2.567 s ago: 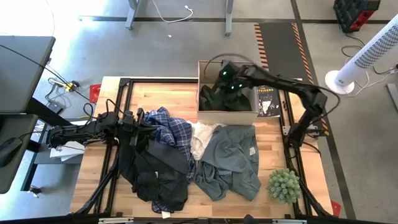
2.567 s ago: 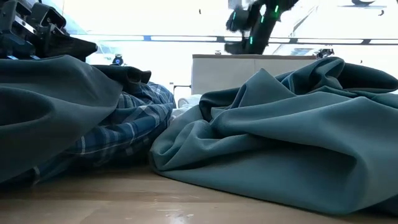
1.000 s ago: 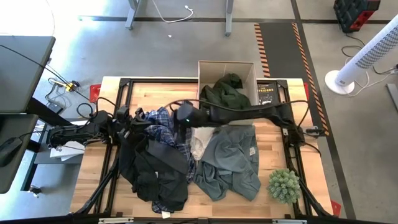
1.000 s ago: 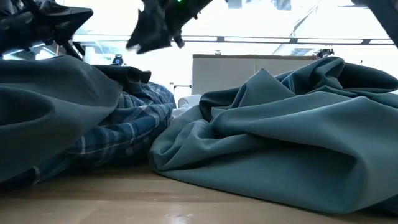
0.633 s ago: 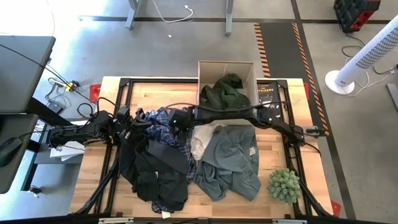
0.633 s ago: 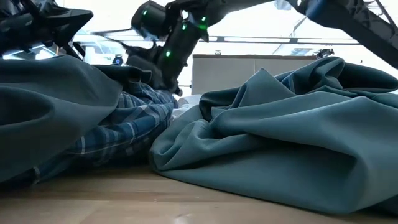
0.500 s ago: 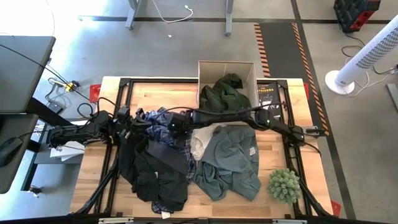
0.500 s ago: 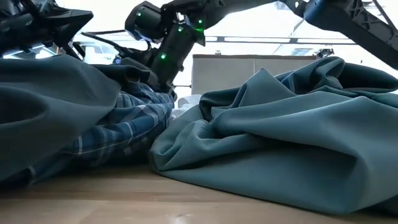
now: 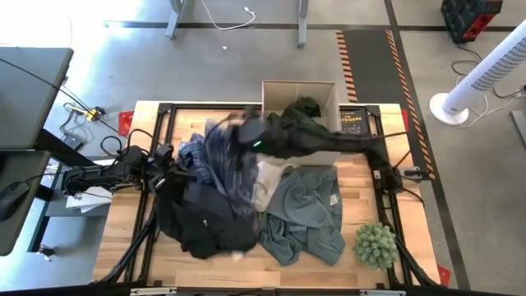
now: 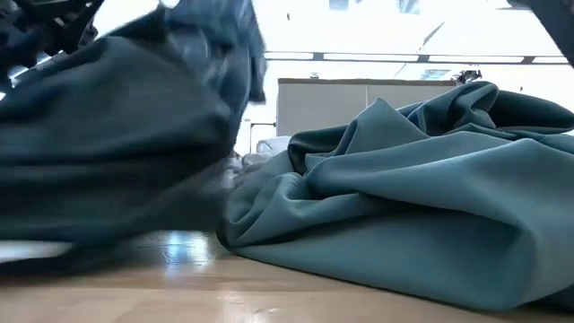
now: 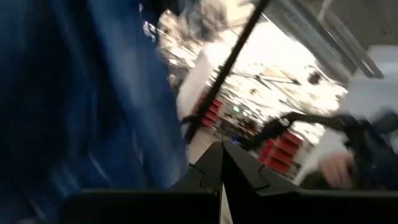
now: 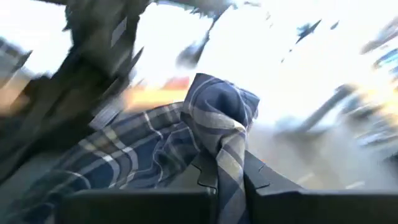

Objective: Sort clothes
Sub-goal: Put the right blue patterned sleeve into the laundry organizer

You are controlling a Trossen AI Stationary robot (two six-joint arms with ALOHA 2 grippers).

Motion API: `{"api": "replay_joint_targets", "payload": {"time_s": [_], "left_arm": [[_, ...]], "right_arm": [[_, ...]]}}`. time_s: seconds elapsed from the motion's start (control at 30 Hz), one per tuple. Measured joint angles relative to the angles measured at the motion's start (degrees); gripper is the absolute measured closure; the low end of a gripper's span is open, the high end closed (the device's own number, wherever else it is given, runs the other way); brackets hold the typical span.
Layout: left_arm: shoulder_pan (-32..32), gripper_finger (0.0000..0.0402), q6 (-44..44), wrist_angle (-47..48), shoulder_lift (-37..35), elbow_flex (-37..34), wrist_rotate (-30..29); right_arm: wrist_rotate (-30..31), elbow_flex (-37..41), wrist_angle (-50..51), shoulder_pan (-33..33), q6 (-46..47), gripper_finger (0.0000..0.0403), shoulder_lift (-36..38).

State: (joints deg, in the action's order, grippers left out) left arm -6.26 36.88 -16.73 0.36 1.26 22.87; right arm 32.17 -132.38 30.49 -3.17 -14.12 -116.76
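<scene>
High view showed the right gripper [image 9: 249,141], spread wide a second earlier, now clenched on the plaid shirt [image 9: 220,160] and lifting it off the pile beside the cardboard box [image 9: 267,92], while the left gripper [image 9: 168,168] stayed closed.

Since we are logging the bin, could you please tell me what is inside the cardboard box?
A dark green garment lies in the box, bunched toward its right and front. Whatever is beneath that garment is covered. The right arm also crosses the box's front edge.
</scene>
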Motion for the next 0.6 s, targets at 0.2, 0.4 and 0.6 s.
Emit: {"api": "replay_joint_targets", "payload": {"time_s": [0.2,0.4,0.6], "left_arm": [[-0.02,0.0398,-3.03,0.62,-0.01,0.00,-0.01],[-0.02,0.0398,-3.05,1.72,0.00,0.00,-0.06],[-0.07,0.0398,-3.21,3.30,0.00,0.00,-0.88]], "right_arm": [[1.99,0.02,-28.79,-1.14,-23.71,0.0400,8.54],[-0.55,0.02,-51.55,1.70,-45.46,0.0400,12.89],[1.43,0.04,-54.87,6.21,-52.28,0.0400,16.91]]}}
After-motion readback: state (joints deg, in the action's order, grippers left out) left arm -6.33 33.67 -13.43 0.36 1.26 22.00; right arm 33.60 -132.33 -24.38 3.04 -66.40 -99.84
